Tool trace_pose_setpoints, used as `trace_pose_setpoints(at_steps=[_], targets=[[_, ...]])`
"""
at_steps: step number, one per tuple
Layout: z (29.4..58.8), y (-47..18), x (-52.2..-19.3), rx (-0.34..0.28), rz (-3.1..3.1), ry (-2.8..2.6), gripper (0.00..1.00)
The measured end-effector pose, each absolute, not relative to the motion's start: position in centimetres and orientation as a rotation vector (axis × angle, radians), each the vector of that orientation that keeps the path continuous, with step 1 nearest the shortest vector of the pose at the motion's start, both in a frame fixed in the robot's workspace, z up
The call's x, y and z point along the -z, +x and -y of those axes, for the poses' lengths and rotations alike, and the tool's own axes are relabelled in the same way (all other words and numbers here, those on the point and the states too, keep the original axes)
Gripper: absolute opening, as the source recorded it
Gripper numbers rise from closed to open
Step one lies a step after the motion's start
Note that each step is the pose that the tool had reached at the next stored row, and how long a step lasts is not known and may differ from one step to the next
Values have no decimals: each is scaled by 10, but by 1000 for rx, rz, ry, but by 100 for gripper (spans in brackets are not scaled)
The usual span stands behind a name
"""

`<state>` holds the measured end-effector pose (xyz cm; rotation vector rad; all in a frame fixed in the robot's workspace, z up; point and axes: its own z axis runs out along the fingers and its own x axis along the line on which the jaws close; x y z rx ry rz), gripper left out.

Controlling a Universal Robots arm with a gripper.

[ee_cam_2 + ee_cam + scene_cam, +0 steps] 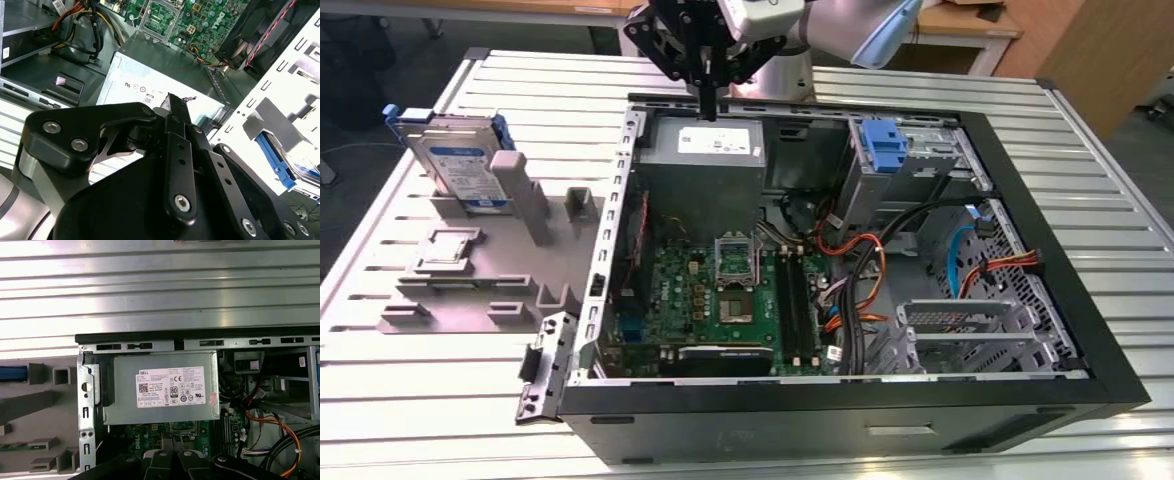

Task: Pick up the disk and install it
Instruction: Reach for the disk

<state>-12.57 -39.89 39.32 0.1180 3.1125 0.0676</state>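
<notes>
The disk (458, 165), a silver drive with a white-and-blue label in a blue carrier, stands on edge in a grey fixture (480, 270) at the exterior view's left, outside the computer case. A blue strip of it (12, 374) shows in the first wrist view. My gripper (708, 108) hangs over the far wall of the open case (854, 400), just above the grey power supply box (703, 150), well apart from the disk. Its fingers (175, 107) are pressed together with nothing between them.
The case lies open on a slatted metal table (440, 400), showing a green motherboard (734, 295), orange and black cables (881, 260) and a metal drive cage (974, 330). A bare blue bracket (887, 145) sits in the far bay. The power supply's white sticker (172, 387) faces up.
</notes>
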Motion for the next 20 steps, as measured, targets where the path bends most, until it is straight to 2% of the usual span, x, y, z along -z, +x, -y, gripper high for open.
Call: trace_pose_setpoints(at_steps=[20], targets=[[397,-147,-393,-68,-3113,118,10]])
